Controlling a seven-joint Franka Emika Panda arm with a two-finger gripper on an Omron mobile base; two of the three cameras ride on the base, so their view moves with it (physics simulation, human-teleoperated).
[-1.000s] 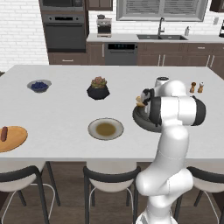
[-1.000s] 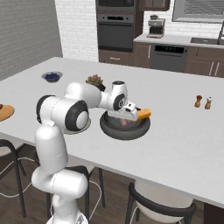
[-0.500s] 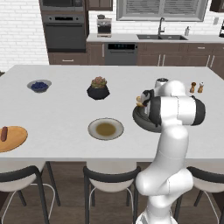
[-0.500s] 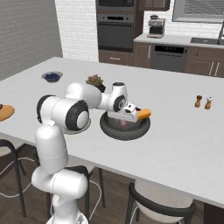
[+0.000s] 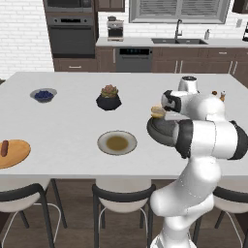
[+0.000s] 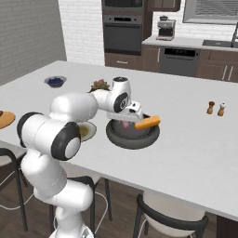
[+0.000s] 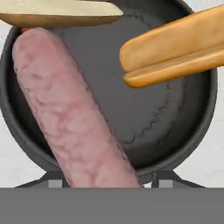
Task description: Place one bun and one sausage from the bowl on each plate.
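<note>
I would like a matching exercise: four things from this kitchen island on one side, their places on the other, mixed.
Things:
1. golden-orange bun
2. flat orange-brown wooden plate
3. pale grey plate with brownish centre
4. small grey bowl of blueberries

Places:
A. bare, mid-counter
B. over the wide dark bowl
C. far left of counter
D. carries one sausage

Pairs: 1-B, 2-D, 3-A, 4-C

Matt dark bowl [image 7: 183, 131], mottled pink sausage [image 7: 70, 113], smooth golden bun [image 7: 175, 48].
</note>
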